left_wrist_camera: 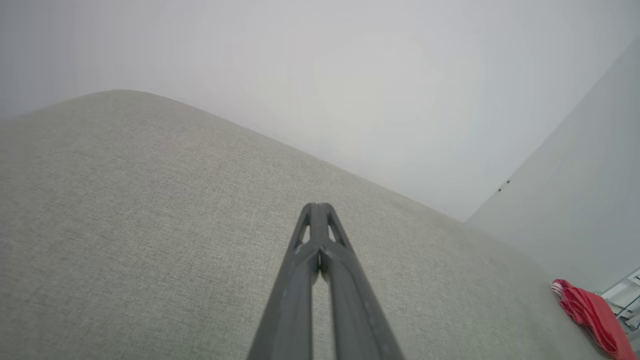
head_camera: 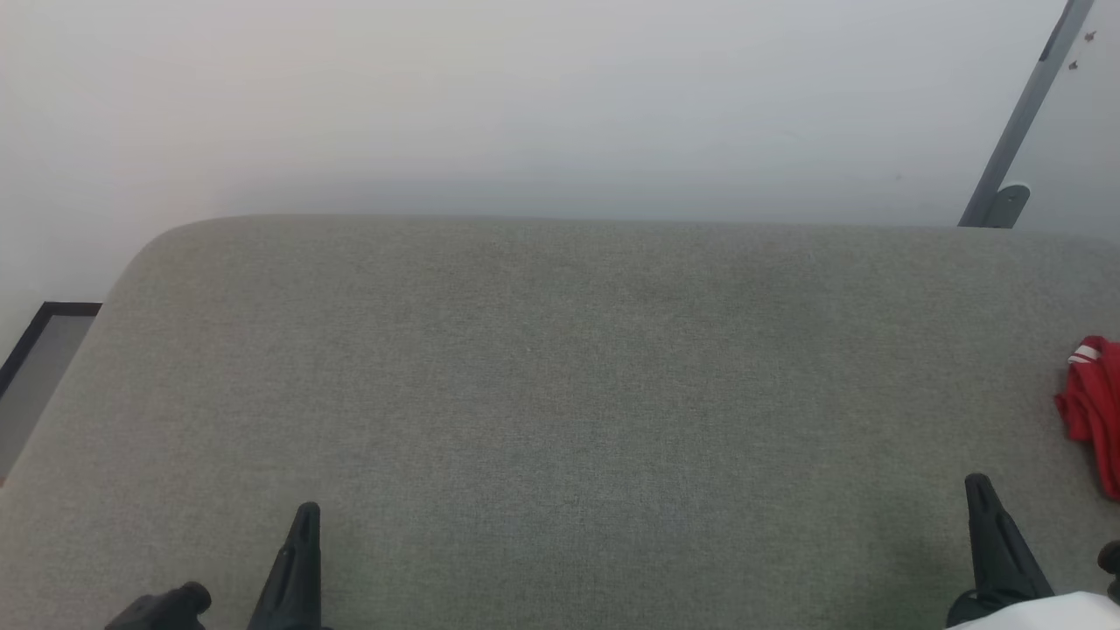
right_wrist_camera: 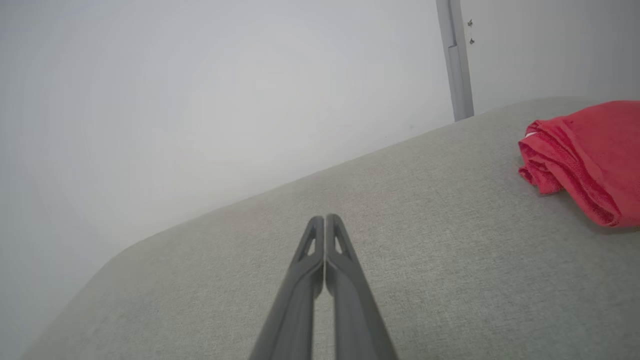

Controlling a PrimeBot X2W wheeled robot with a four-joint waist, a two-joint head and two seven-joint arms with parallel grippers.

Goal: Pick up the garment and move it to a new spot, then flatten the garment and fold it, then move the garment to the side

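Garment (head_camera: 1094, 411), red with a white-striped edge, lies bunched in folds at the right edge of the grey padded surface (head_camera: 560, 367). Left gripper (left_wrist_camera: 318, 206) and right gripper (right_wrist_camera: 325, 217) are both closed, empty, apart from it.

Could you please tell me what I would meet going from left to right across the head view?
dark-edged panel → left gripper → right gripper → garment, cut off by the right edge
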